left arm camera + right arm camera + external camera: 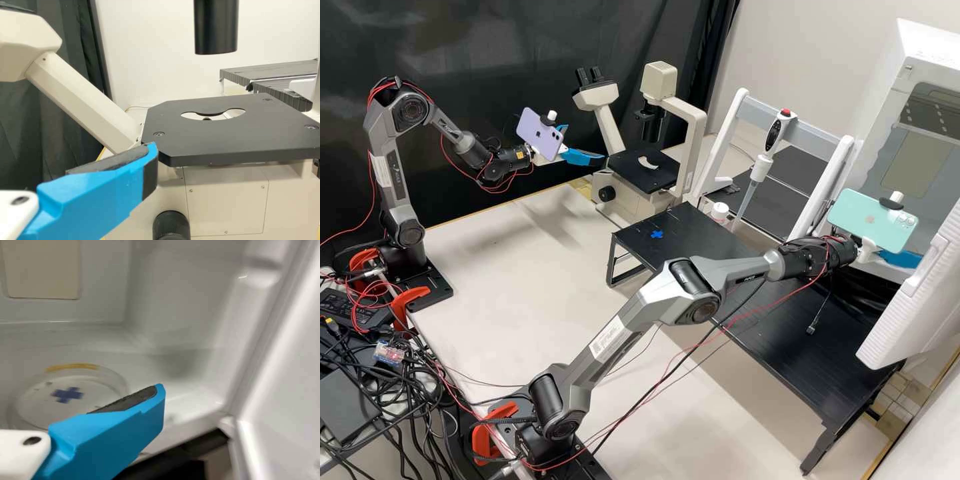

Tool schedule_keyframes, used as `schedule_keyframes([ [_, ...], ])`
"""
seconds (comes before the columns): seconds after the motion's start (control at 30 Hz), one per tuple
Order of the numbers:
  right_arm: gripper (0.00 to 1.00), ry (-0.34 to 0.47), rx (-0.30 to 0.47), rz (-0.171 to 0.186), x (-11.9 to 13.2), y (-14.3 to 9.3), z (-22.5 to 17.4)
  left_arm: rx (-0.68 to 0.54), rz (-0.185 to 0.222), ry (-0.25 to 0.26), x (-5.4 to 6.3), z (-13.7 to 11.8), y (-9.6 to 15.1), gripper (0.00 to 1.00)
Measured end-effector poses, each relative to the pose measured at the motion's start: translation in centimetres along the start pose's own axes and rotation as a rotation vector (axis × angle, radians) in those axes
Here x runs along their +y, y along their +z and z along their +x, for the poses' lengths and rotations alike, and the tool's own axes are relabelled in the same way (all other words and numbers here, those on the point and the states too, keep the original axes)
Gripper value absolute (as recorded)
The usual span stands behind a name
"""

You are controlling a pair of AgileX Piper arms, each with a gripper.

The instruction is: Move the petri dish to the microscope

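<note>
- Two grippers, high view: your left gripper [587,143], open and empty, near the microscope [627,200]; your right gripper [899,259] at the white cabinet [930,47].
- One black platform [813,373], same view, under your right arm; pipette [757,170] and white-capped bottle [719,212] nearby.
- One black stage [200,145], left wrist view; a dark cylinder [216,30] overhangs it, limiting your headroom.
- One petri dish [70,400], right wrist view, flat on the cabinet floor, partly hidden by your open gripper's finger.
</note>
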State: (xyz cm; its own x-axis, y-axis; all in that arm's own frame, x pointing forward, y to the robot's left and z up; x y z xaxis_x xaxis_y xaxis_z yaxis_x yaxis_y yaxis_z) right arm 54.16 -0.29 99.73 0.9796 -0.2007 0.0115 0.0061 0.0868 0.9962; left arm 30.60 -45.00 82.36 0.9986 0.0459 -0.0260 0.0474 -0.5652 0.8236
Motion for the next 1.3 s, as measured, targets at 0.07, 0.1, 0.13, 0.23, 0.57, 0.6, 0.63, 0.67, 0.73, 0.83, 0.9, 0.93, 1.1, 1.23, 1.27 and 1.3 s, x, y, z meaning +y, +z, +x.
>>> schedule_keyframes([
  [0.07, 1.0, -0.025, 0.0, 0.036, -0.4, 0.3, 0.5, 0.0, 0.0, 0.0, 0.0, 0.0, 0.0, 1.0],
  [0.1, 1.0, -0.032, -0.003, 0.048, -0.7, 0.5, 0.8, 0.0, 0.0, 0.0, 0.0, 0.0, 0.0, 1.0],
  [0.13, 1.0, -0.032, -0.004, 0.069, -0.7, 0.6, 1.0, 0.0, 0.0, 0.0, 0.0, 0.0, 0.0, 1.0],
  [0.23, 1.0, -0.038, -0.012, 0.081, -1.0, 0.9, 1.3, 0.0, 0.0, 0.0, 0.0, 0.0, 0.0, 1.0],
  [0.57, 1.0, -0.041, -0.026, 0.077, -1.0, 1.0, 1.3, 0.0, 0.0, 0.0, 0.0, 0.0, 0.0, 1.0],
  [0.6, 1.0, -0.041, -0.026, 0.077, -1.0, 1.0, 1.3, 0.0, 0.0, 0.0, 0.0, 0.0, 0.0, 1.0],
  [0.63, 1.0, -0.041, -0.026, 0.076, -1.0, 1.0, 1.3, 0.0, 0.0, 0.0, 0.0, 0.0, 0.0, 1.0],
  [0.67, 1.0, -0.041, -0.026, 0.076, -1.0, 1.0, 1.3, 0.0, 0.0, 0.0, 0.0, 0.0, 0.0, 1.0],
  [0.73, 1.0, -0.038, -0.029, 0.076, -0.9, 1.2, 1.3, 0.0, 0.0, 0.0, 0.0, 0.0, 0.0, 1.0],
  [0.83, 1.0, -0.036, -0.032, 0.076, -0.8, 1.4, 1.3, 0.0, 0.0, 0.0, 0.0, 0.0, 0.0, 1.0],
  [0.9, 1.0, -0.031, -0.037, 0.077, -0.5, 1.7, 1.2, 0.0, 0.0, 0.0, 0.0, 0.0, 0.0, 1.0],
  [0.93, 1.0, -0.03, -0.039, 0.078, -0.4, 1.8, 1.2, 0.0, 0.0, 0.0, 0.0, 0.0, 0.0, 1.0],
  [1.1, 1.0, -0.015, -0.053, 0.075, 0.4, 2.6, 1.0, 0.0, 0.0, 0.0, 0.0, 0.0, 0.0, 1.0],
  [1.23, 1.0, -0.007, -0.06, 0.073, 0.8, 3.1, 0.8, 0.0, 0.0, 0.0, 0.0, 0.0, 0.0, 1.0],
  [1.27, 1.0, -0.007, -0.06, 0.067, 0.8, 3.1, 0.8, 0.0, 0.0, 0.0, 0.0, 0.0, 0.0, 1.0],
  [1.3, 1.0, -0.007, -0.06, 0.058, 0.8, 3.1, 0.8, 0.0, 0.0, 0.0, 0.0, 0.0, 0.0, 1.0],
])
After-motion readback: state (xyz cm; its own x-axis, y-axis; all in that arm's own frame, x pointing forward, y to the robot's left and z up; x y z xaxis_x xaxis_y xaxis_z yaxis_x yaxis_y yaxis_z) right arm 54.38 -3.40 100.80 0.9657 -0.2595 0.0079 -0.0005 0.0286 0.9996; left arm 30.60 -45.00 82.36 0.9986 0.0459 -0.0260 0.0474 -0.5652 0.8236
